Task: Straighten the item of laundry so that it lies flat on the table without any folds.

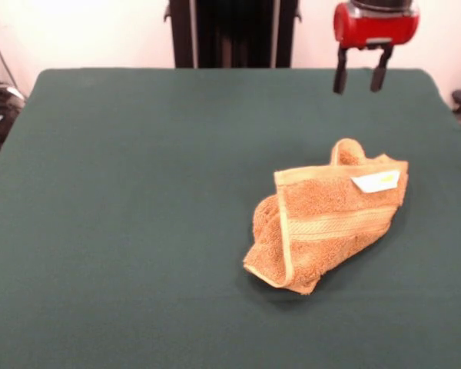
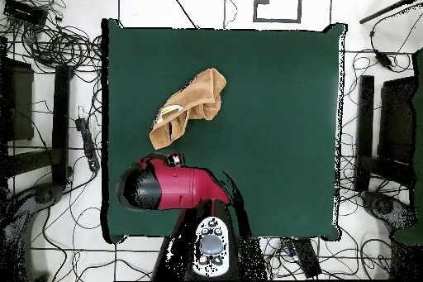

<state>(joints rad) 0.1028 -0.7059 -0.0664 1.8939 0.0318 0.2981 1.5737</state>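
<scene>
The orange-tan terry towel (image 1: 326,223) lies crumpled and folded over on the dark green table (image 1: 138,215), right of centre in the front view. A lighter woven band runs across it, and its white label (image 1: 376,181) shows near the far right corner. In the overhead view the towel (image 2: 188,107) lies in the table's upper left part. My gripper (image 1: 360,78) hangs open and empty in the air above the table's far right, behind the towel and apart from it. In the overhead view the red arm head (image 2: 161,186) covers the gripper.
The robot's pedestal (image 1: 234,32) stands behind the table's far edge. Cables and dark equipment (image 2: 49,39) lie on the floor around the table on both sides.
</scene>
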